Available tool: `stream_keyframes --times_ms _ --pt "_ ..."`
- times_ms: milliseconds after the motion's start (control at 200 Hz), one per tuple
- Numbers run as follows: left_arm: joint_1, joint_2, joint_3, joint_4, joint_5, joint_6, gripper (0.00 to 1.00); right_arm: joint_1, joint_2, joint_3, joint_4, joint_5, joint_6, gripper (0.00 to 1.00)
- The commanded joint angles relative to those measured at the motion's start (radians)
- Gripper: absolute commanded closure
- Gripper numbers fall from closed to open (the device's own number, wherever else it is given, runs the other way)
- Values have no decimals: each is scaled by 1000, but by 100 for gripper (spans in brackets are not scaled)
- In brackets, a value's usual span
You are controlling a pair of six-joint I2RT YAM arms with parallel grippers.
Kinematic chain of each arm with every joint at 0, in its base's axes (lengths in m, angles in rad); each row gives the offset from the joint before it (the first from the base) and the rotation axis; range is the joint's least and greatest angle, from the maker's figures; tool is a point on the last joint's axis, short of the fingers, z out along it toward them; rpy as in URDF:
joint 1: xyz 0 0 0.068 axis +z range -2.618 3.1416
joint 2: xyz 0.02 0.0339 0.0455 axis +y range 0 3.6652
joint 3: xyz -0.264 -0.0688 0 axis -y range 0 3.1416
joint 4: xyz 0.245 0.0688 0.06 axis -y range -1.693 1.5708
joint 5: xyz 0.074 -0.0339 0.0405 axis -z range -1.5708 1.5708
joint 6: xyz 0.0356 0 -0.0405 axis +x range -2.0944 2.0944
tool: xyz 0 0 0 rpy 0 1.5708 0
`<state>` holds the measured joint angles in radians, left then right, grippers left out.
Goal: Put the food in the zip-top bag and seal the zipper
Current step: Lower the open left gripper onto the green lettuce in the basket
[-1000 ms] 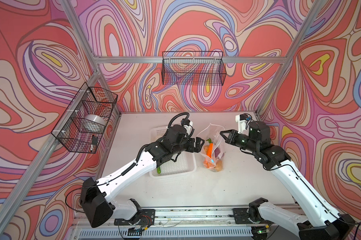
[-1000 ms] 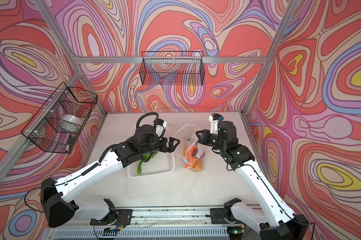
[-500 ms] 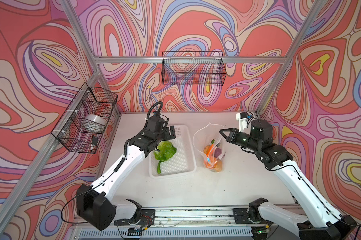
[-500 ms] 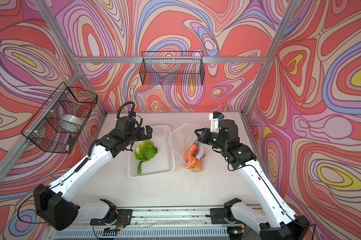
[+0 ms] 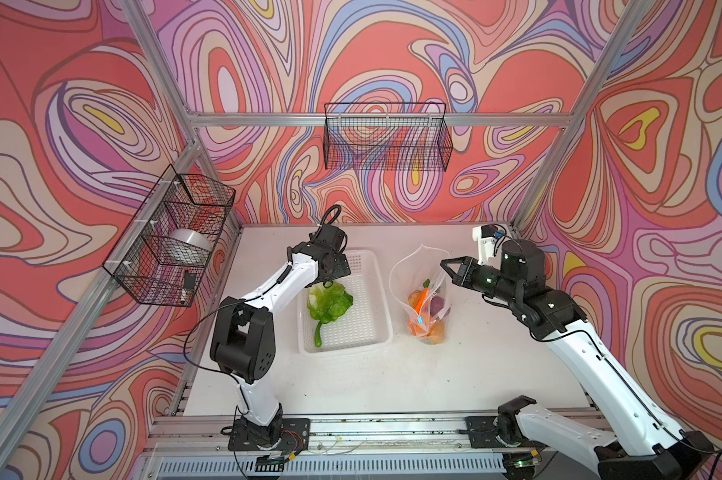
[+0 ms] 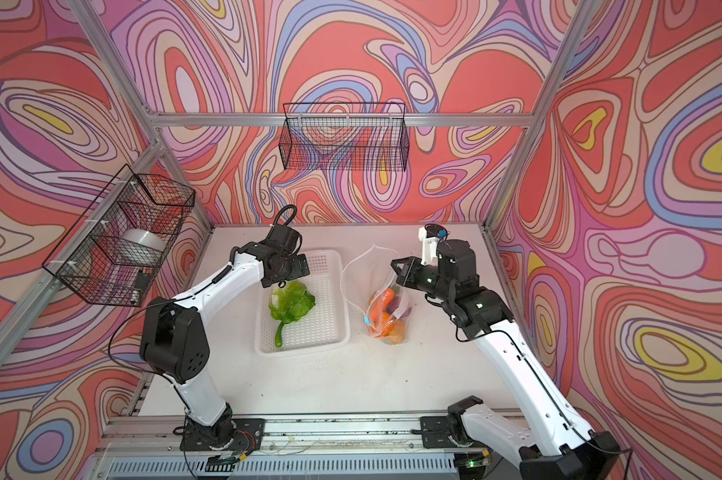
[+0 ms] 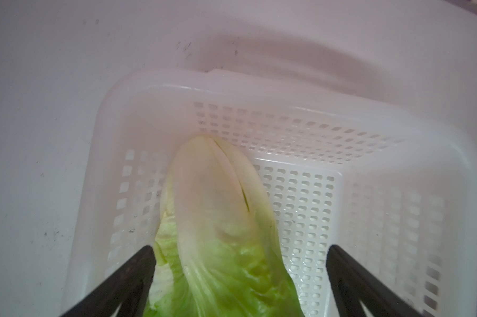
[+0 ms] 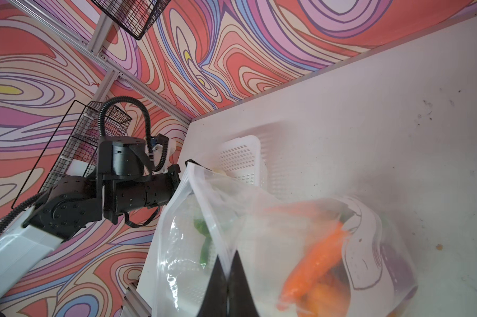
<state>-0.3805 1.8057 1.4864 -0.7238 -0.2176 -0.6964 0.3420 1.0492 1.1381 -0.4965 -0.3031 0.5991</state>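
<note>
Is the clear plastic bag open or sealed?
Open: the clear plastic bag has a wide gaping mouth; the right tool pinches its edge.

On the table (image 5: 392, 382) the basket (image 5: 342, 351) stood left of the bag (image 5: 409, 270), near it but apart. The lettuce (image 5: 330, 301) lay in the basket, toward its left wall, with the pepper (image 5: 318, 334) touching its front edge. Inside the bag, the carrot (image 5: 419, 301) lay left of the onion (image 5: 436, 306).

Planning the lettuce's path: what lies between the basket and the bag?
Nothing: in both top views only a bare strip of table separates basket and bag.
</note>
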Motion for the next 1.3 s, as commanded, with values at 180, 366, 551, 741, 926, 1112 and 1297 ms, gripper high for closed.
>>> stream_keyframes --times_ms 180,366,551,741,926,1112,1297 --pt "2 134 75 -140 -78 -69 0 4 -37 -33 -37 49 -47 100" --pt "9 195 85 -103 30 -37 0 5 -26 -32 -37 51 -50 100" --pt "3 170 26 39 211 -26 0 5 -12 -26 -31 49 -49 100" --pt "-32 115 -7 143 327 27 0 5 0 -23 -19 43 -39 100" --pt "-46 93 14 82 247 100 0 4 5 -19 -16 38 -37 100" --pt "-46 145 79 -45 159 181 0 4 4 -21 -19 37 -38 100" --pt "-46 190 87 -50 180 189 0 4 -6 -18 -27 39 -38 100"
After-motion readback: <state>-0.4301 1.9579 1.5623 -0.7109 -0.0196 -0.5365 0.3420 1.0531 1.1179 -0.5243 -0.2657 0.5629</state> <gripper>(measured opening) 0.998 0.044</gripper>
